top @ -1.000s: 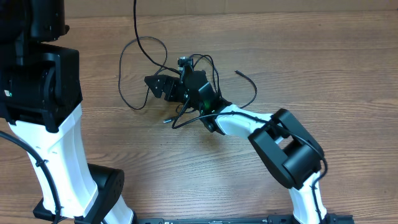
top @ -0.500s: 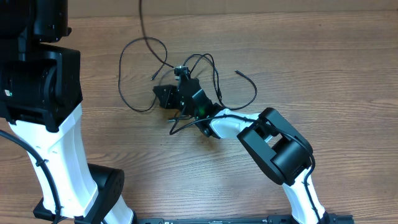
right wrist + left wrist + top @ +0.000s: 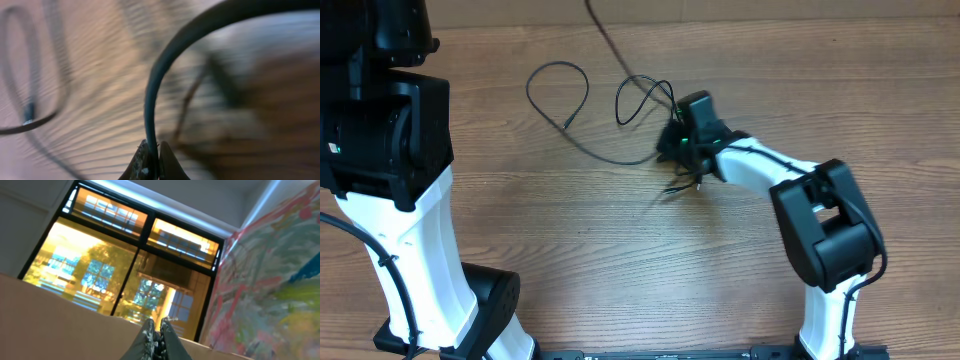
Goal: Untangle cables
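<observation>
Thin black cables (image 3: 560, 66) lie in loops on the wooden table, with a second loop (image 3: 640, 79) beside my right gripper. One strand (image 3: 610, 40) climbs off the top edge of the overhead view. My right gripper (image 3: 675, 145) is shut on a cable (image 3: 150, 100), which arcs up from between its fingertips (image 3: 152, 147). Loose cable ends (image 3: 680, 183) trail just below it. My left gripper (image 3: 156, 327) is shut and points up toward windows, away from the table. I cannot tell whether anything sits between its fingers.
The left arm's black and white body (image 3: 390, 150) fills the left side of the overhead view. The right arm (image 3: 820, 220) reaches in from the lower right. A cable loop with a plug end (image 3: 29, 114) lies blurred at the left of the right wrist view.
My right gripper has shut on a cable and swung right and down, dragging the tangle. The loops have drawn closer together, and the strand leaving the top edge has shifted right.
</observation>
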`<state>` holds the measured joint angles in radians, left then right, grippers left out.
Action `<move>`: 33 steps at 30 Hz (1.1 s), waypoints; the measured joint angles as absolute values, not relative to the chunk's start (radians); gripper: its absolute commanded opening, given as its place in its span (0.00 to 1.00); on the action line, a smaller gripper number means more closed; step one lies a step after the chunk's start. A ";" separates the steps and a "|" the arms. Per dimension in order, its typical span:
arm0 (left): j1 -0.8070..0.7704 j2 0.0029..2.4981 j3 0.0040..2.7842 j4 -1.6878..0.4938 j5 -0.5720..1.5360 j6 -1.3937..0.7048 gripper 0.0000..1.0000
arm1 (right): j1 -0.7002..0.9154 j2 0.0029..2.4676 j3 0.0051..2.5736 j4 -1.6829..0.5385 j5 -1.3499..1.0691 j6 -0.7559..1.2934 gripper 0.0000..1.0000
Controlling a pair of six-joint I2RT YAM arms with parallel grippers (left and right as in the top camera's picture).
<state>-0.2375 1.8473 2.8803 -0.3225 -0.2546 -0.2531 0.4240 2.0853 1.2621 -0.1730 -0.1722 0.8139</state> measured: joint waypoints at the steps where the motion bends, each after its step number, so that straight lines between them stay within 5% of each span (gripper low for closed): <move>1: -0.237 1.847 2.880 -0.323 -0.264 -0.250 0.04 | 0.403 2.084 1.262 -0.206 -0.172 0.813 0.04; 20: -0.237 1.847 2.866 -0.330 -0.416 -0.171 0.04 | 0.012 2.029 1.292 -0.634 -0.234 0.700 0.04; 33: -0.101 1.847 2.731 -0.319 -0.576 -0.145 0.04 | -0.030 2.011 1.303 -0.745 -0.086 0.683 0.04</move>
